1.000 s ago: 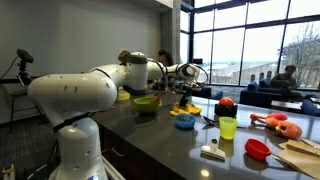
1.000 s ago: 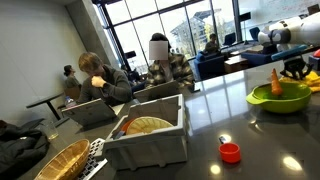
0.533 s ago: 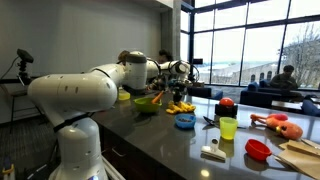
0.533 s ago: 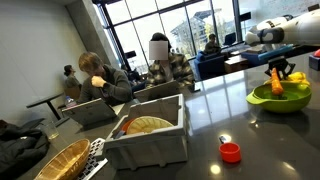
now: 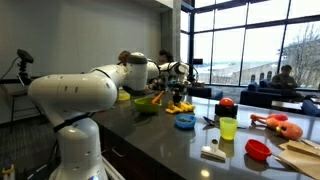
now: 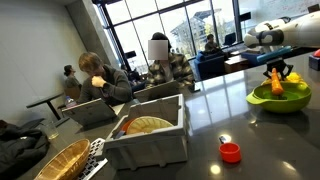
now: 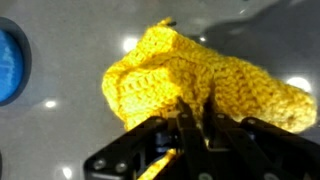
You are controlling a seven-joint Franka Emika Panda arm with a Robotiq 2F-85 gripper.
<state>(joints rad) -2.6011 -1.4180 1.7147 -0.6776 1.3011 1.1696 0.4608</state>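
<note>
My gripper (image 7: 197,100) is shut on a yellow crocheted piece (image 7: 170,70), which fills most of the wrist view and lies on the grey countertop. In both exterior views the gripper (image 5: 178,90) (image 6: 277,70) hangs beside and just above a green bowl (image 5: 147,102) (image 6: 280,98) with the yellow piece lying on the counter under it. A blue bowl (image 7: 10,65) (image 5: 185,121) lies close by on the counter. Whether the piece touches the green bowl cannot be told.
On the counter stand a yellow-green cup (image 5: 228,127), a red bowl (image 5: 257,149), a red dome button (image 5: 226,103) and an orange plush toy (image 5: 275,123). A white crate (image 6: 150,135), a wicker basket (image 6: 60,160) and a red cup (image 6: 230,152) lie farther along. People sit behind.
The gripper has shifted the yellow piece slightly sideways along the counter by the green bowl, and is still moving. The jaws stayed shut.
</note>
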